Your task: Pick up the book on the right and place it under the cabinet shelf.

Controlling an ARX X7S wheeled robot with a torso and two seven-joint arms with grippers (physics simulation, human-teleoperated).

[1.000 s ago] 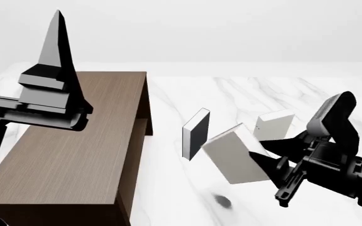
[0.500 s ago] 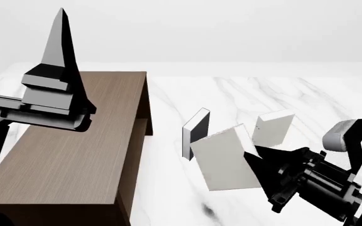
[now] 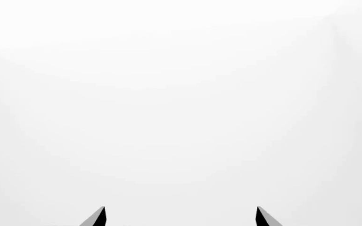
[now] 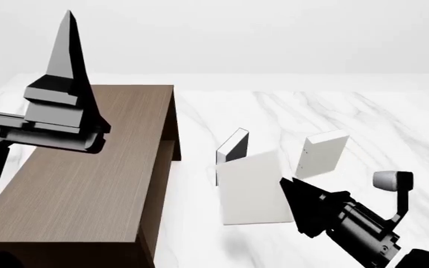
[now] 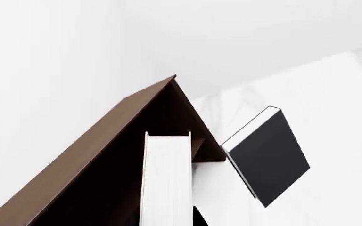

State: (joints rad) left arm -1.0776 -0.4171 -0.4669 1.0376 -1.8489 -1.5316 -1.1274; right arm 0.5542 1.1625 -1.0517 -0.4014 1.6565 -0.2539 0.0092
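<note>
Above the white marble-patterned tabletop [image 4: 363, 117], the right gripper [image 4: 292, 192] grips a plain pale-grey hardback book [image 4: 252, 190], held upright clear of the surface, just right of the tall dark-brown wood-grain cabinet [image 4: 87, 173]. The cabinet's opening and inner shelf board [image 5: 197, 143] lie ahead, to the book's left. The left gripper [image 4: 65, 78] hovers spread, empty, above the cabinet. A black-covered book [image 5: 266, 157] and another pale book [image 4: 323, 153] stand behind, in a bare white room.

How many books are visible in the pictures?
3: the book held by the right gripper, a black-covered book behind it, a pale book standing further right.
</note>
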